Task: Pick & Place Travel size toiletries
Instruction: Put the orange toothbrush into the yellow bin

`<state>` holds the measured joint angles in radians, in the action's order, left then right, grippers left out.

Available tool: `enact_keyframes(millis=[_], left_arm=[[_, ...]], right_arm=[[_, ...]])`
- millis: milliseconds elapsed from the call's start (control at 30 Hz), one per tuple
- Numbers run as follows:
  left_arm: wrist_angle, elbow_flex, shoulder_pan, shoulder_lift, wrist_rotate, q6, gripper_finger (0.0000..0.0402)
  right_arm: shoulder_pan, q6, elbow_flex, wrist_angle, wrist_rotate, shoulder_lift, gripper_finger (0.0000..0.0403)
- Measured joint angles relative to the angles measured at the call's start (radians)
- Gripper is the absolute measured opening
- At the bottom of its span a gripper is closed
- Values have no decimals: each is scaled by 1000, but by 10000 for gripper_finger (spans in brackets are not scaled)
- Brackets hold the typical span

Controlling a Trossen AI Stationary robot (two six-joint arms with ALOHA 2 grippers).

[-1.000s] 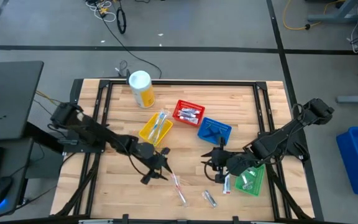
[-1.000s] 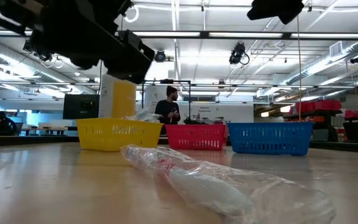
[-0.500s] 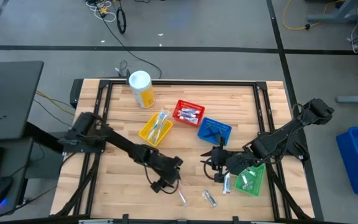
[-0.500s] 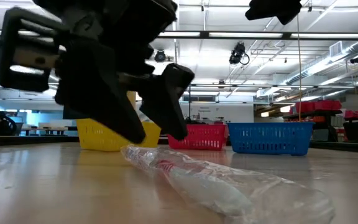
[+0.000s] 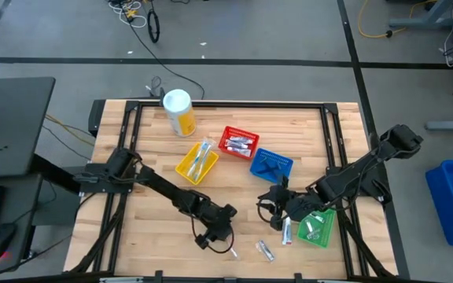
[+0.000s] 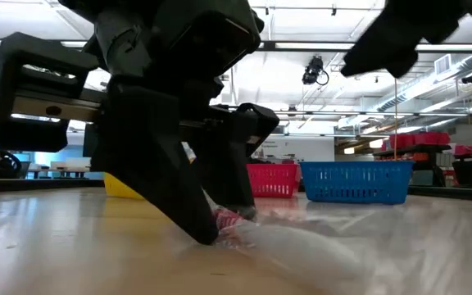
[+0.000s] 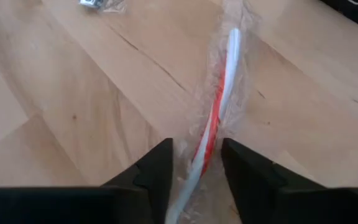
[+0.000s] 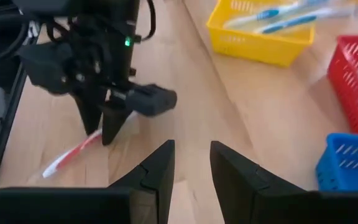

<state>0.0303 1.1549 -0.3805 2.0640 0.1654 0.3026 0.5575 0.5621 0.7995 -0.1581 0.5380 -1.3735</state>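
Note:
A red-and-white toothbrush [image 7: 221, 93] in a clear wrapper lies flat on the wooden table near its front edge [image 5: 232, 251]. My left gripper [image 7: 196, 144] is open and slants down over it, one finger on each side of the brush's red part [image 6: 229, 220]. It shows the same way in the right wrist view [image 8: 101, 134]. My right gripper [image 8: 191, 146] hangs open and empty above the table [image 5: 267, 211], right of the left one. A small white tube with a red end [image 5: 287, 230] and a small wrapped item [image 5: 265, 251] lie nearby. My left gripper's fingers [image 7: 160, 165] come from above at a slant and stand across the toothbrush at its red part [image 7: 209, 146]. I cannot tell whether they touch the clear wrapper. The brush lies flat on the table.
Yellow [image 5: 197, 163], red [image 5: 237, 141] and blue [image 5: 271, 165] mesh baskets stand mid-table, and a green one [image 5: 318, 226] is at the front right. A white-and-yellow canister [image 5: 178, 112] stands at the back. Bare wood lies left of the toothbrush.
My left gripper has gone toward the table's near edge and to the right, sinking and tipping downward until its fingers stand astride the toothbrush. My right gripper has sunk a little. The toothbrush has stayed where it was.

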Motion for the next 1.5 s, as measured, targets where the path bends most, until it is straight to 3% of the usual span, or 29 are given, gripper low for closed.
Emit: enact_keyframes(millis=[267, 433, 667, 800, 967, 1100, 1267, 1500], left_arm=[[-25, -4, 19, -33, -8, -105, 37], [-83, -9, 38, -113, -19, -169, 30], [-284, -12, 97, -303, -202, -236, 49], [-342, -14, 160, -398, -348, -287, 31], [-410, -14, 248, -491, -552, -409, 33], [-422, -46, 301, -525, -659, -490, 43], [-323, -180, 344, -554, -678, -590, 33], [75, -418, 387, -553, -682, -695, 45]], right_arm=[[-3, -36, -82, 147, -24, 0, 109], [-13, -98, -97, 193, -24, 0, 108], [-15, -107, -97, 214, -23, 0, 109], [-15, -108, -97, 229, -23, 0, 109], [-15, -108, -97, 230, -24, 0, 109], [-15, -108, -96, 228, -24, 0, 109], [-16, -111, -96, 224, -24, 0, 109], [-21, -184, -96, 228, -24, 0, 110]])
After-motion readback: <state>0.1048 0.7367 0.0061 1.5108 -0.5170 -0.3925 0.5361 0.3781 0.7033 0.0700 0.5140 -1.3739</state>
